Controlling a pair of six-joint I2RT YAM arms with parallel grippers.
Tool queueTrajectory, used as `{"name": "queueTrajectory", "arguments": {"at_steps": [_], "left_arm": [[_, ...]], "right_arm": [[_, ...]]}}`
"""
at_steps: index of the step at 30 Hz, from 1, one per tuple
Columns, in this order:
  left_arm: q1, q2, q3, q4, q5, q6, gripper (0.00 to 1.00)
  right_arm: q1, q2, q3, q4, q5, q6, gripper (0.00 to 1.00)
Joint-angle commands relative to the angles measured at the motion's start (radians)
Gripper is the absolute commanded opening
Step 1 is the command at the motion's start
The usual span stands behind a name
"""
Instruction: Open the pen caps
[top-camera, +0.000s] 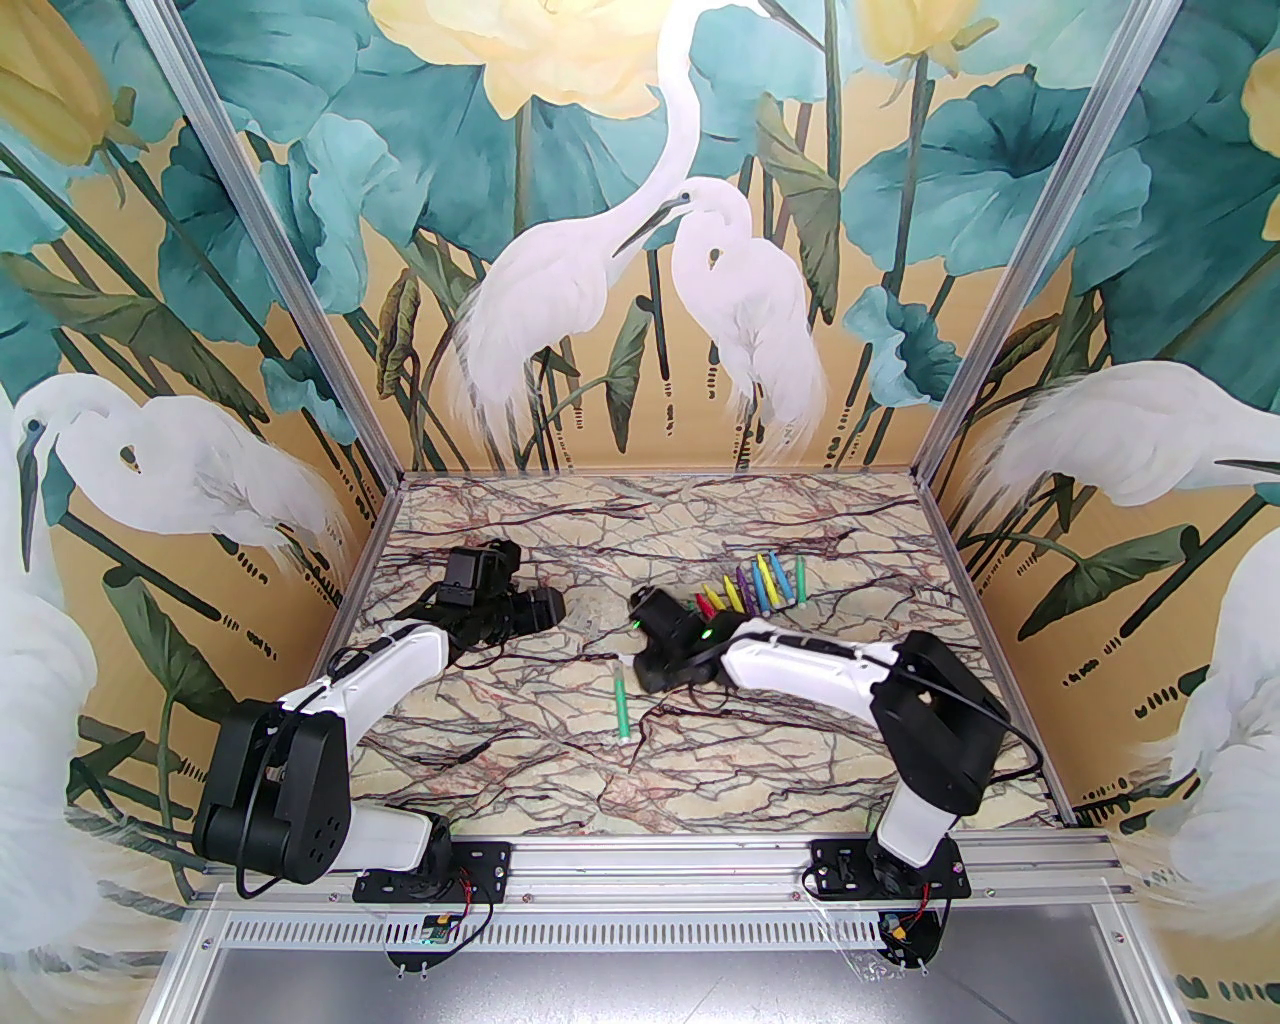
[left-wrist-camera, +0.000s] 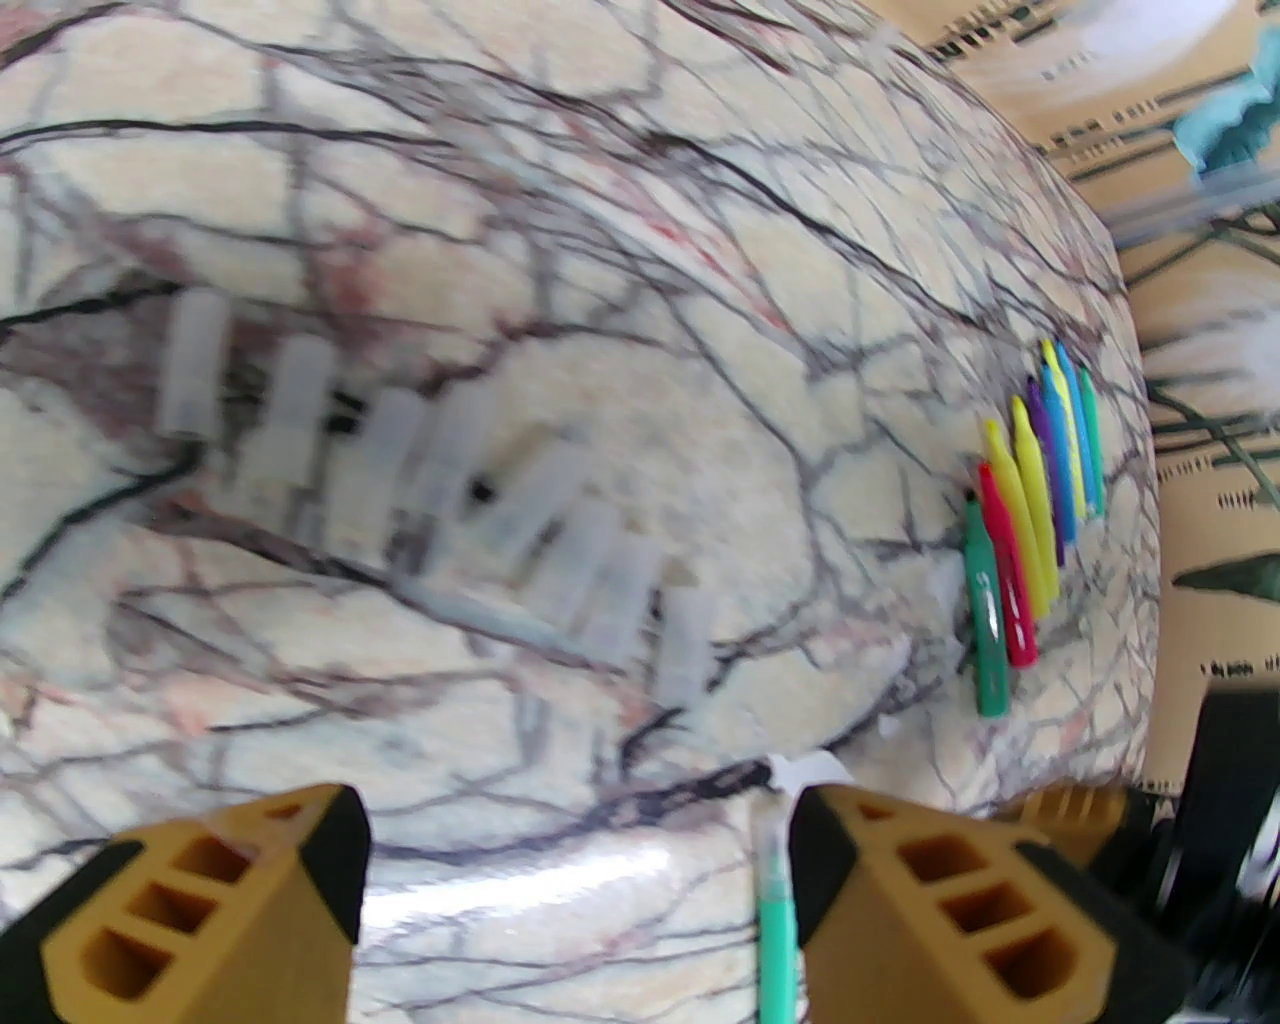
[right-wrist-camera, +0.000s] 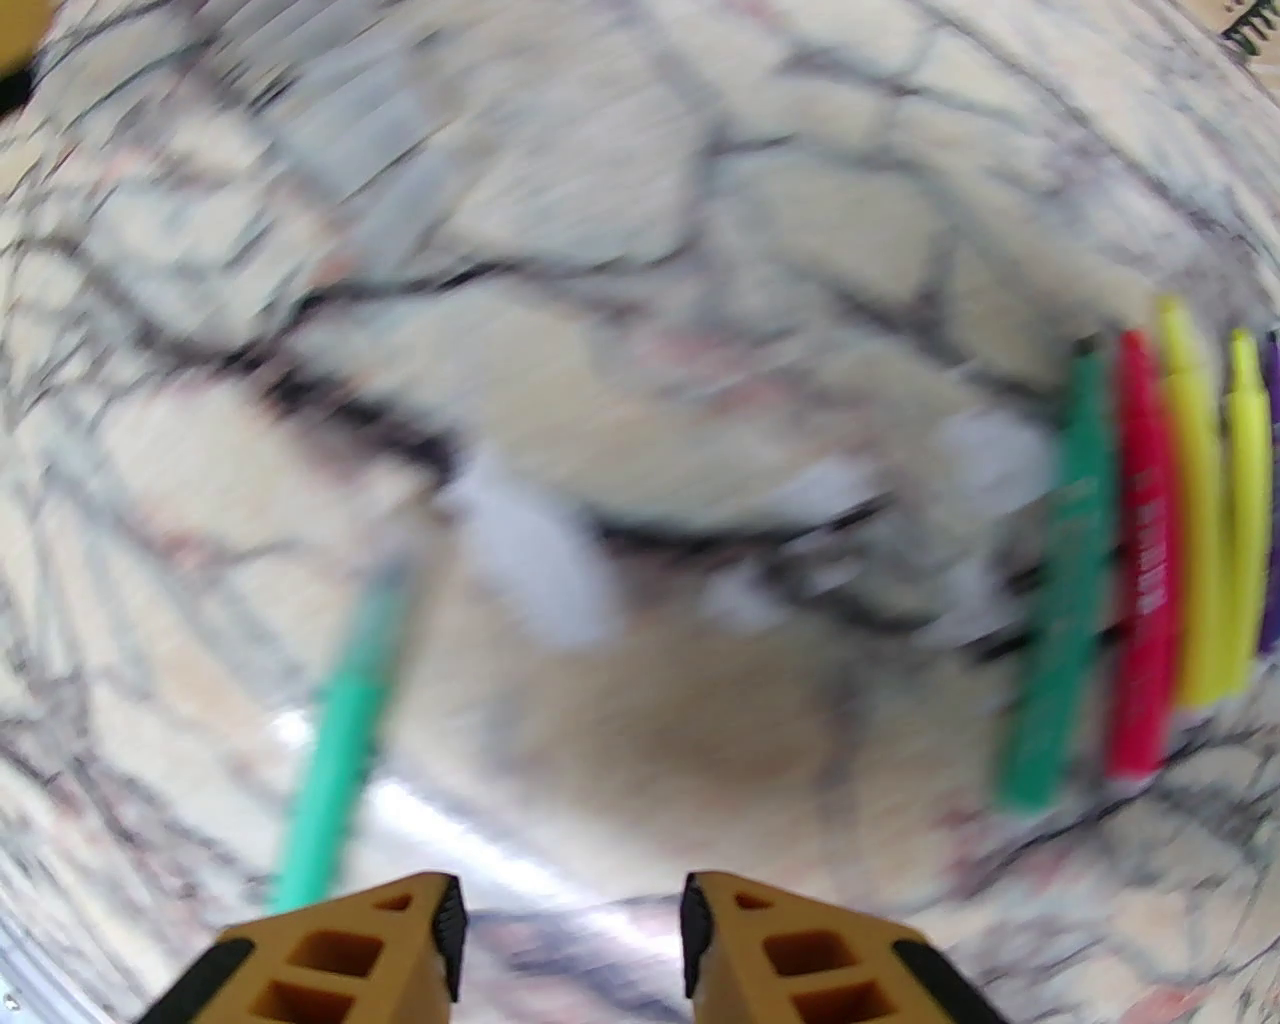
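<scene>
With left gripper (left-wrist-camera: 575, 850) and right gripper (right-wrist-camera: 570, 940) both open and empty, grasp the single green pen (top-camera: 620, 705), lying near-left of the row of pens (top-camera: 750, 590), at both ends, then pull straight apart.

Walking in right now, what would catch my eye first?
Probably the big white egrets painted all around. Then the fan of bright pens toward the far side of the marble table, one green pen lying alone mid-table, and a row of clear caps lying apart from them.
</scene>
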Motion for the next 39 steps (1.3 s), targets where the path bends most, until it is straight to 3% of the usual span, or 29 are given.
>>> {"name": "queueTrajectory", "arguments": {"at_steps": [1, 6, 17, 26, 39], "left_arm": [[0.018, -0.008, 0.005, 0.006, -0.033, -0.018, 0.74], [0.028, -0.026, 0.008, 0.006, -0.051, -0.004, 0.74], [0.045, -0.084, -0.026, 0.012, -0.068, 0.007, 0.74], [0.046, -0.119, -0.047, 0.03, -0.07, 0.008, 0.74], [0.046, -0.139, -0.059, 0.043, -0.047, 0.003, 0.74]], "right_arm": [[0.055, 0.044, 0.052, -0.059, -0.004, 0.097, 0.44], [0.122, 0.121, 0.127, -0.123, 0.008, 0.108, 0.45], [0.16, 0.223, 0.188, -0.132, -0.006, 0.128, 0.42], [0.161, 0.29, 0.221, -0.192, 0.056, 0.136, 0.33], [0.102, 0.331, 0.202, -0.192, 0.035, 0.081, 0.23]]}}
